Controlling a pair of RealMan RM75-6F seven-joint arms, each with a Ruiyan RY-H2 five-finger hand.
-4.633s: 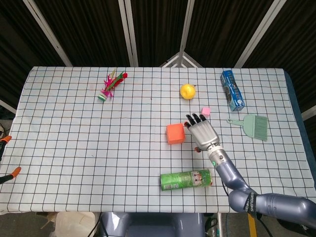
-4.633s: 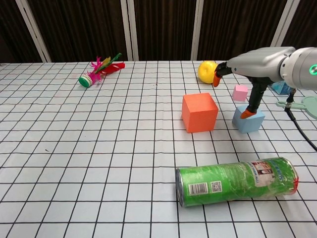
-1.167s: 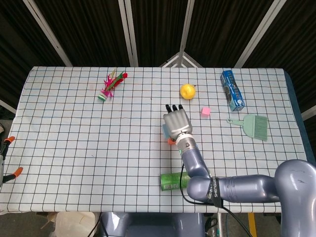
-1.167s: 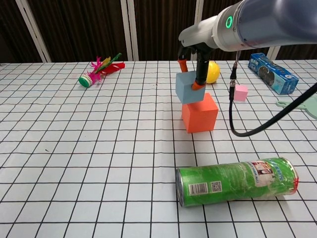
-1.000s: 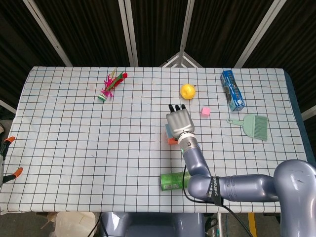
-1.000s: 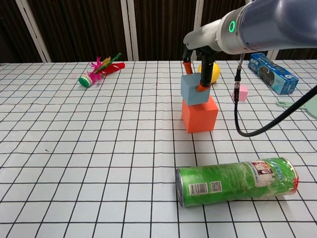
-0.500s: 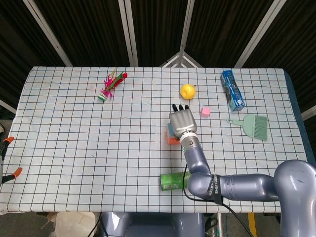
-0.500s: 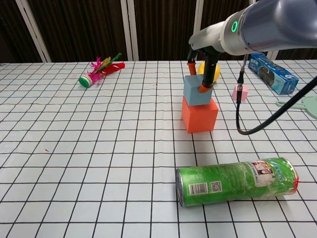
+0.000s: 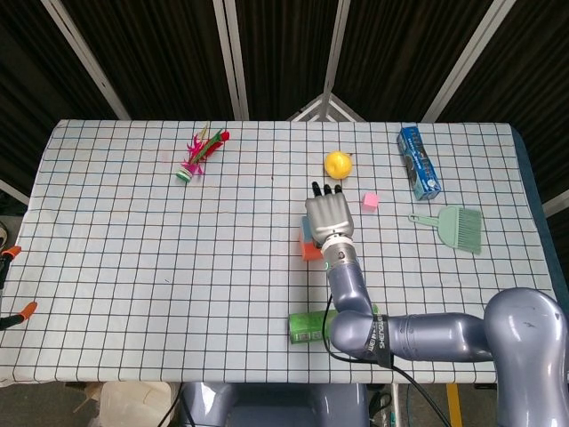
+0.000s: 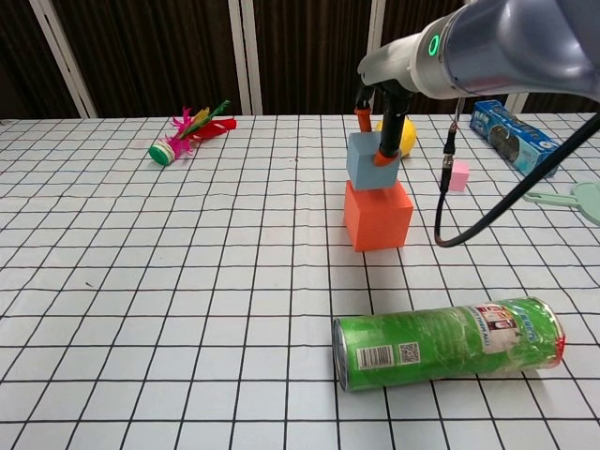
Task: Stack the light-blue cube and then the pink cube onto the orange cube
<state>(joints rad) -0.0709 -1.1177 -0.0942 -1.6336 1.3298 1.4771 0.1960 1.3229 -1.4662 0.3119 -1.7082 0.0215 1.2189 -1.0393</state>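
Note:
In the chest view the light-blue cube (image 10: 367,161) is right over the top of the orange cube (image 10: 378,216), and my right hand (image 10: 383,120) grips it from above with orange-tipped fingers (image 10: 382,155). I cannot tell whether the two cubes touch. In the head view the right hand (image 9: 330,218) covers both cubes, leaving only a strip of the light-blue cube (image 9: 304,233) and a corner of the orange cube (image 9: 309,253) at its left. The pink cube (image 10: 457,175) (image 9: 371,202) sits alone on the cloth to the right. The left hand's fingertips show at the head view's left edge.
A green can (image 10: 445,342) lies on its side in front of the stack. A yellow ball (image 9: 337,164) sits behind it, with a blue box (image 9: 418,162) and a green dustpan brush (image 9: 458,227) to the right. A feathered shuttlecock (image 9: 200,151) lies far left on the checked tablecloth (image 9: 133,249).
The right hand has carried the light-blue cube from the cloth at the orange cube's right to sit squarely over its top. It still holds it.

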